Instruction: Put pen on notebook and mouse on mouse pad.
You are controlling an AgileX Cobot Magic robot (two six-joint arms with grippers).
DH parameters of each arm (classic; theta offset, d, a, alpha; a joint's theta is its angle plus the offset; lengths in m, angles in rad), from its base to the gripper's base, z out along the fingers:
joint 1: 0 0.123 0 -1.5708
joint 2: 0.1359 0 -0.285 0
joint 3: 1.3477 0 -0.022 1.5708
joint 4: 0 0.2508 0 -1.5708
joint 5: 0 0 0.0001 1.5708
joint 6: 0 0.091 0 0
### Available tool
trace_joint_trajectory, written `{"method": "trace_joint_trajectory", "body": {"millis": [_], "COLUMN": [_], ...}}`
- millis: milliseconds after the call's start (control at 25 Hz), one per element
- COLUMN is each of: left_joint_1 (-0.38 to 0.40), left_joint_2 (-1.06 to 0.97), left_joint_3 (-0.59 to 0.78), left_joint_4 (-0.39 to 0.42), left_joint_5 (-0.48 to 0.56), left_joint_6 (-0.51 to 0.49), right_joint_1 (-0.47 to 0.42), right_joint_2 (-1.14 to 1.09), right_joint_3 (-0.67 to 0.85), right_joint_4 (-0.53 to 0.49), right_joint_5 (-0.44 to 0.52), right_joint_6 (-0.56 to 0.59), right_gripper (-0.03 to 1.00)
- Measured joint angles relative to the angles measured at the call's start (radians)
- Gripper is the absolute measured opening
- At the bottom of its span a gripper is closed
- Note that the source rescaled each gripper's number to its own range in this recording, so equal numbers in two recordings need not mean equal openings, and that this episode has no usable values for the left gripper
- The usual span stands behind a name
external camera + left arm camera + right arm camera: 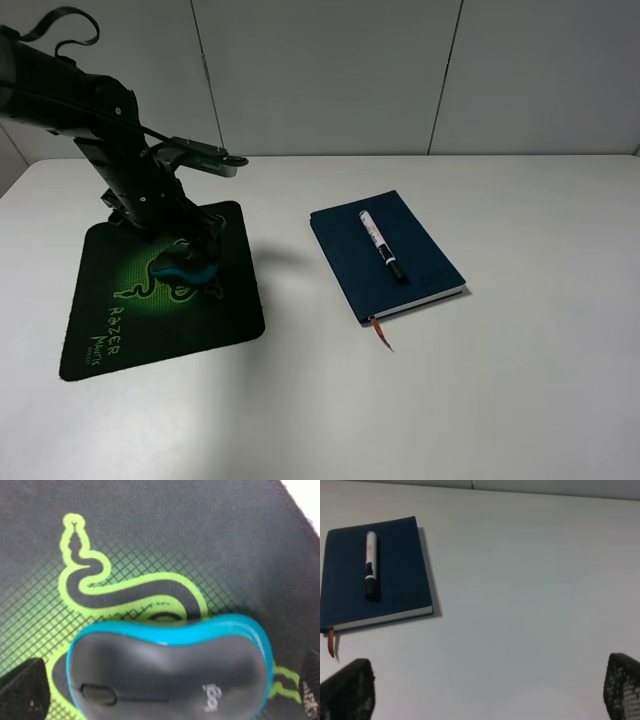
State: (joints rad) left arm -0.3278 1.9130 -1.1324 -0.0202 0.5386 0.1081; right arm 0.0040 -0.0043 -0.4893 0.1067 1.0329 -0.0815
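The mouse [186,266] [170,672], dark grey on top with teal sides, rests on the black mouse pad [110,330] [210,535] over its green snake logo. My left gripper [192,248] [167,695] is lowered over the mouse and open; a small gap shows between each of its fingertips [22,692] and the mouse's sides. The white pen [381,243] [370,565] with its black cap lies along the navy notebook [420,250] [400,565]. My right gripper [482,692] hangs open above bare table, away from the notebook, and is out of the exterior high view.
The white table [520,380] extends to a grey panelled wall [330,70] at the back. The notebook's orange ribbon [382,335] [330,643] trails off its near corner. The left arm's dark body [90,110] leans over the pad's far edge.
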Motion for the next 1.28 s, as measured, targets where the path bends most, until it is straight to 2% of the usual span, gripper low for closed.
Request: {"method": "trace_joint_trajectory", "body": {"millis": [320, 800, 1000, 1280], "left_joint_1": [0.0, 0.0, 0.0, 0.0], "left_joint_2": [-0.153, -0.463, -0.595, -0.804], "left_joint_3": [0.0, 0.0, 0.0, 0.021], "left_joint_4": [-0.001, -0.001, 0.005, 0.02], "left_joint_5": [0.149, 0.52, 0.636, 0.641], "left_joint_6": [-0.031, -0.108, -0.131, -0.163], "right_joint_1": [0.0, 0.0, 0.0, 0.0], "right_joint_2": [0.0, 0.0, 0.0, 0.0], "right_joint_3": [0.0, 0.0, 0.0, 0.0], "right_joint_4": [0.0, 0.0, 0.0, 0.0], "right_joint_5": [0.0, 0.0, 0.0, 0.0], "right_joint_6": [0.0, 0.0, 0.0, 0.0], "right_gripper": [1.0, 1.0, 1.0, 1.0]}}
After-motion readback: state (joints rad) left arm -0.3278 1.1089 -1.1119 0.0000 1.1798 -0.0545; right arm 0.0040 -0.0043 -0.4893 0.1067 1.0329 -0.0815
